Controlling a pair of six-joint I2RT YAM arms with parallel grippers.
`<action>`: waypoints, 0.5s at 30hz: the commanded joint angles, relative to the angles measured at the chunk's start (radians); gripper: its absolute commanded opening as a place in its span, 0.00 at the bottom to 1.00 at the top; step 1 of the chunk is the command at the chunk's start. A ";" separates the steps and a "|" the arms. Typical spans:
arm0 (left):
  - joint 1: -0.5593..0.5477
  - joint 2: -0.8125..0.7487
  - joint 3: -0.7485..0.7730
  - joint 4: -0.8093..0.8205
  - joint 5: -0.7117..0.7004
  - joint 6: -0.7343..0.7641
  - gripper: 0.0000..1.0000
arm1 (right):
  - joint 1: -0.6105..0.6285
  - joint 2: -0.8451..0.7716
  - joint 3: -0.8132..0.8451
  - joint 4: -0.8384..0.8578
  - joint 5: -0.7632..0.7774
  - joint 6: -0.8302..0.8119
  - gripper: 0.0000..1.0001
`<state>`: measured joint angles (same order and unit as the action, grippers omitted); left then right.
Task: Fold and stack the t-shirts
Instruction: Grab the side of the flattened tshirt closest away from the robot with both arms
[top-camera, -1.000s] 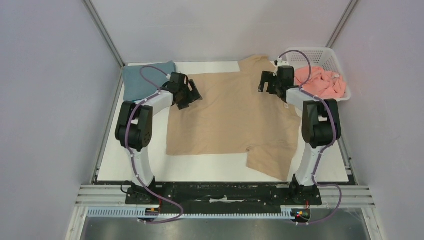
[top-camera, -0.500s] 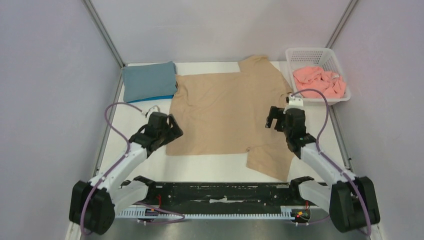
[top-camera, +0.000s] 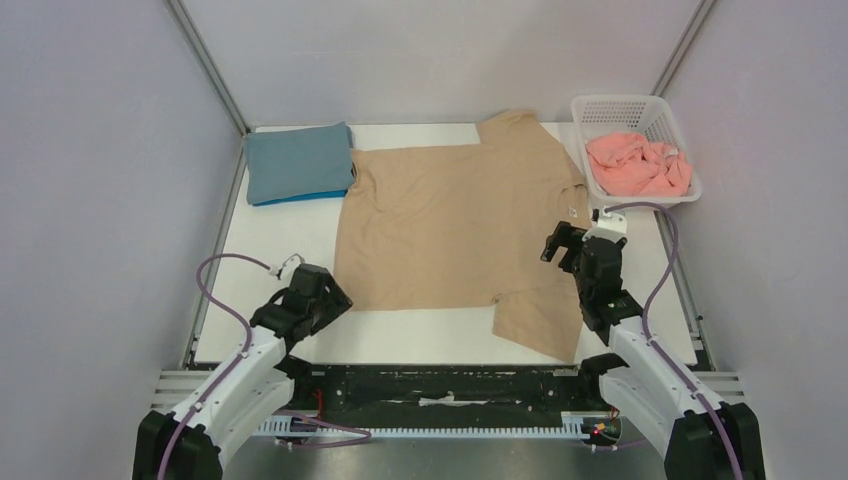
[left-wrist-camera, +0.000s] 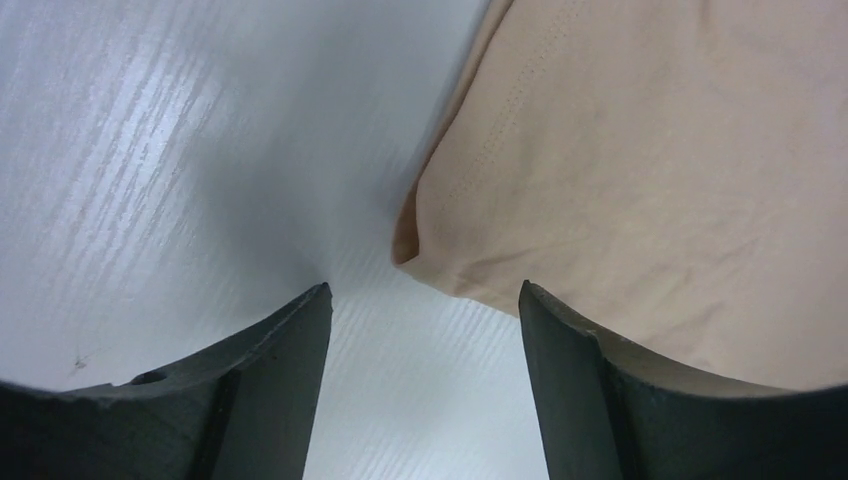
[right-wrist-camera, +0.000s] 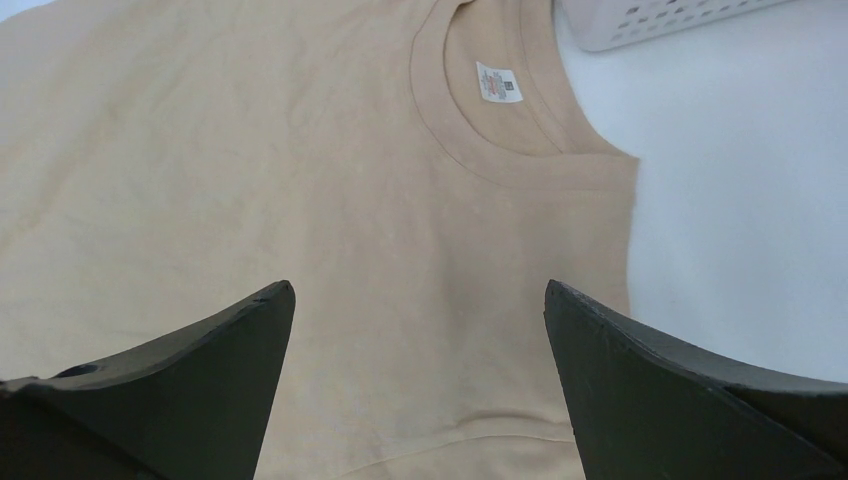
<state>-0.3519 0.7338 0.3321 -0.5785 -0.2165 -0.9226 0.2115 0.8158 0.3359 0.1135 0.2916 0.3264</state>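
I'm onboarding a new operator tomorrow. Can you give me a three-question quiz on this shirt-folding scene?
1. True or false: the pink t-shirt lies in the white basket.
2. Which part of the tan t-shirt lies just ahead of the open left hand? A. neck label B. bottom corner C. sleeve
3. Fill in: the open right hand is above the tan t-shirt, facing its ____.
Key: 1 true; 2 B; 3 collar.
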 joint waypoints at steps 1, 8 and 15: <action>0.001 0.070 -0.016 0.115 0.047 -0.055 0.70 | 0.000 0.034 0.024 -0.003 0.074 0.015 0.98; 0.001 0.255 0.005 0.207 0.070 -0.024 0.13 | 0.000 0.066 0.045 -0.022 0.091 0.013 0.98; 0.001 0.184 -0.019 0.256 0.059 -0.001 0.02 | 0.000 0.103 0.070 -0.070 0.081 0.005 0.98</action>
<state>-0.3504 0.9653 0.3416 -0.3305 -0.1520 -0.9493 0.2115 0.9043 0.3454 0.0719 0.3756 0.3298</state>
